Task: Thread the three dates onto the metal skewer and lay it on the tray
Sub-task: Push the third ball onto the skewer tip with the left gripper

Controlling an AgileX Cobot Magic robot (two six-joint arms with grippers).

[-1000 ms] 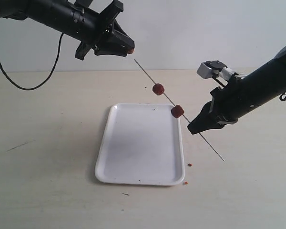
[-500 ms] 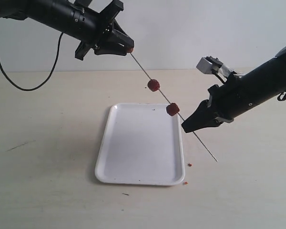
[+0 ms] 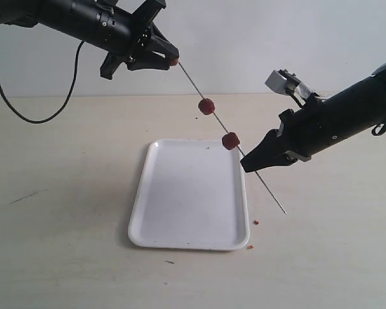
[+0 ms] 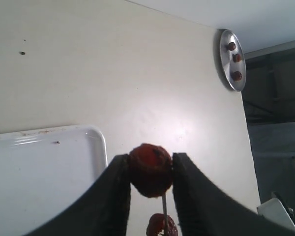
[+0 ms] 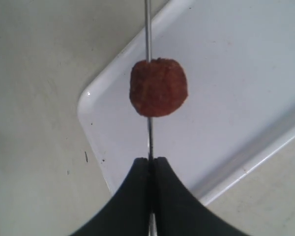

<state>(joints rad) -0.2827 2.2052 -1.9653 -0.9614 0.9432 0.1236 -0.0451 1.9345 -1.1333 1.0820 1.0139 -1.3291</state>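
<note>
Bright, soft shadows, tray [image 4: 39, 172] perhaps slightly overexposed

The exterior camera looks down from the near side across the table [image 3: 58, 257]. Both wrist cameras sit close, sharing the tray [image 3: 186, 206].

- I see the metal skewer [image 3: 217, 120] slanting through the air as a bar. The left gripper [image 3: 172, 60] pinches the third date [image 3: 173, 61] at its high end, and the right gripper [image 3: 248, 166] clamps it low down.
- Two dates [image 3: 207, 106] bulge from the bar between them.
- Both arms block the far left and the right.
- The tray [image 3: 136, 219] lies open from above on its near and left sides.
- To the left I see bare table, with a black cable [image 3: 26, 116] at its far edge.
- Crumbs [image 3: 256, 222] beside the tray's near right corner hinder nothing.
</note>
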